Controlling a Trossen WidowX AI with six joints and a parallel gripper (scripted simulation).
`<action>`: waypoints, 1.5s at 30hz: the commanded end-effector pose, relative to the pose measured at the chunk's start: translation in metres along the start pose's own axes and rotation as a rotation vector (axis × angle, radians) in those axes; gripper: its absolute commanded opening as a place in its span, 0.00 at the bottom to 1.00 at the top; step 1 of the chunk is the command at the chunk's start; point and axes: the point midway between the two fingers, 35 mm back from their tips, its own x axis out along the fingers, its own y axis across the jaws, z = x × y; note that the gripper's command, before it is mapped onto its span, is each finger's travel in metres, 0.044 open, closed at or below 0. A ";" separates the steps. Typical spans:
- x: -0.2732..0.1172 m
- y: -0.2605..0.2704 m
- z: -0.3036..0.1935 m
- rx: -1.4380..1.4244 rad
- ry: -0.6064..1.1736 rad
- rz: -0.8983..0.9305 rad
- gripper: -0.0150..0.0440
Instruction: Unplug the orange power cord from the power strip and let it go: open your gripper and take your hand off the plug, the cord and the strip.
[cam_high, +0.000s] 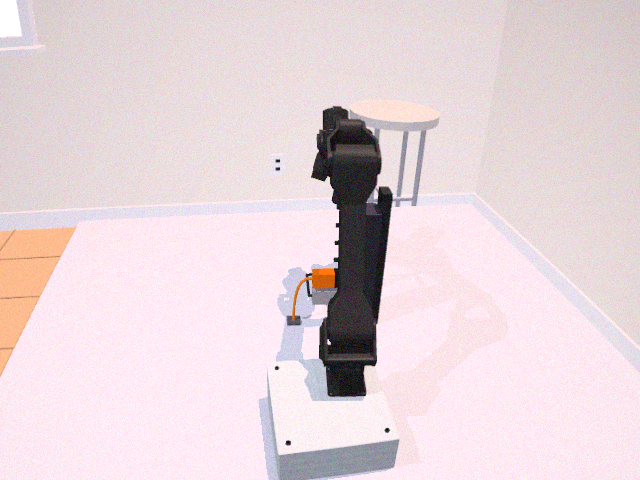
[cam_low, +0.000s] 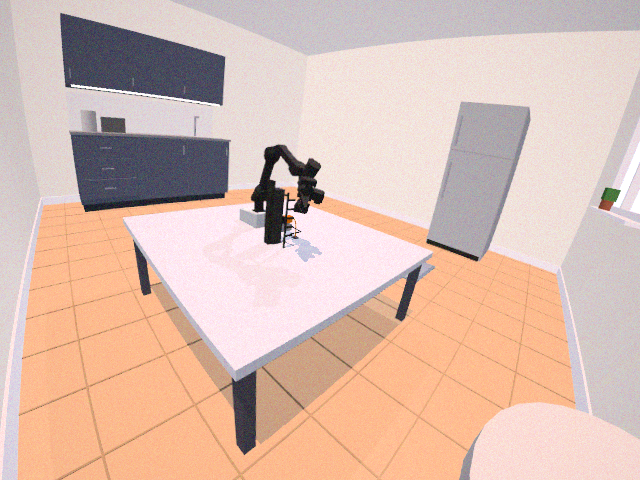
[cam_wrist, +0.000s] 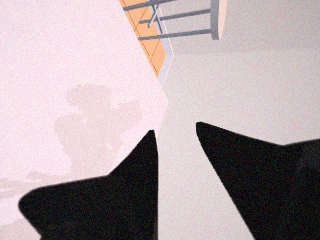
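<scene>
No writing to read anywhere: no label, brand, number or sign shows in the top, exterior or wrist view.

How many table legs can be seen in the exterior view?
3. One leg stands at the near corner, one at the left corner, one at the right corner. The far corner's leg is hidden behind the table.
</scene>
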 end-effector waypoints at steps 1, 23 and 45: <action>-0.039 0.033 0.041 -0.044 -0.146 0.118 0.53; -0.198 0.234 0.008 -0.485 -0.374 0.987 0.53; -0.191 0.231 -0.005 -0.488 -0.373 0.992 0.53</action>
